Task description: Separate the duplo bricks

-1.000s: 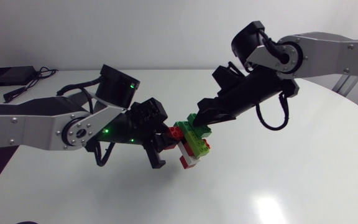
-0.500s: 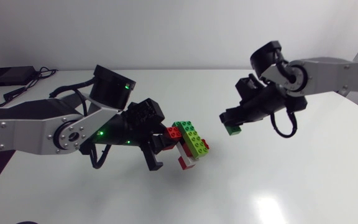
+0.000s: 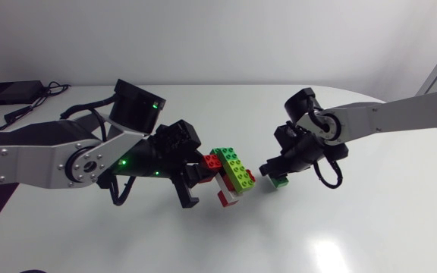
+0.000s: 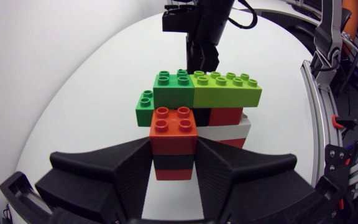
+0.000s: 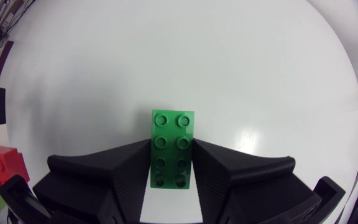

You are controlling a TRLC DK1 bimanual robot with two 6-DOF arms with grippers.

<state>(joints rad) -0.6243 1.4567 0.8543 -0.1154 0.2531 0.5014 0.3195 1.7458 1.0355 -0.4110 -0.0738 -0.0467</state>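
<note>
Lowered toward the table [image 3: 370, 220], my right gripper [image 5: 171, 149] clamped a dark green eight-stud brick [image 5: 173, 140] just right of the brick stack [image 3: 234, 173], whose red brick [image 4: 174, 127] my left gripper [image 4: 174, 152] clamped.

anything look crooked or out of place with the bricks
Only the brick stack in the left gripper: it is lopsided, the long light green brick jutting out to one side. The dark green brick sits straight in the right gripper.

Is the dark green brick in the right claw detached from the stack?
Detached: right claw holds dark green brick alone, a gap apart from the stack.
</note>
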